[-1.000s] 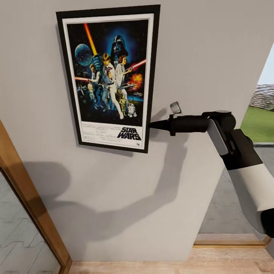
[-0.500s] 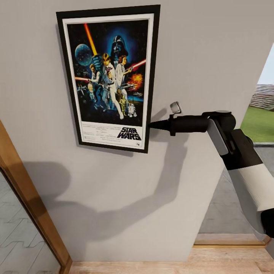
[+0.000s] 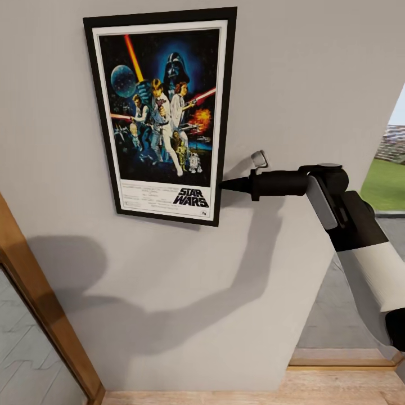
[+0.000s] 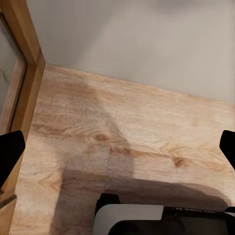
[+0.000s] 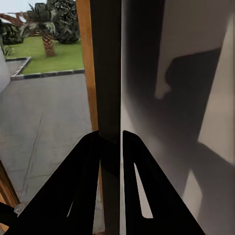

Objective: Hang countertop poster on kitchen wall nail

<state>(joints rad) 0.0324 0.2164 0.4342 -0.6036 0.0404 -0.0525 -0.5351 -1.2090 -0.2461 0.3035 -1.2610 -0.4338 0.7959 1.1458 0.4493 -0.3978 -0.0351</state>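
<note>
The poster (image 3: 163, 112), black-framed with dark blue Star Wars art, stands upright just in front of the light grey wall (image 3: 315, 84). My right gripper (image 3: 225, 183) reaches in from the right and is shut on the frame's right edge, low down near the lettering. The right wrist view looks along that thin dark poster edge (image 5: 110, 73), pinched where the right gripper (image 5: 111, 134) closes its two black fingers. My left gripper (image 4: 117, 147) hangs open over the wooden floor, holding nothing. No nail shows; the poster may hide it. The countertop is out of view.
A wooden door frame (image 3: 39, 304) runs diagonally at the lower left. At the right, the wall ends at an opening (image 3: 388, 180) onto grass and paving outdoors. Light wooden floor (image 3: 253, 394) lies below the wall.
The door frame and the right-hand opening have slid slightly outward in the head view, so the camera has moved. Poster and right gripper hold the same place and grip.
</note>
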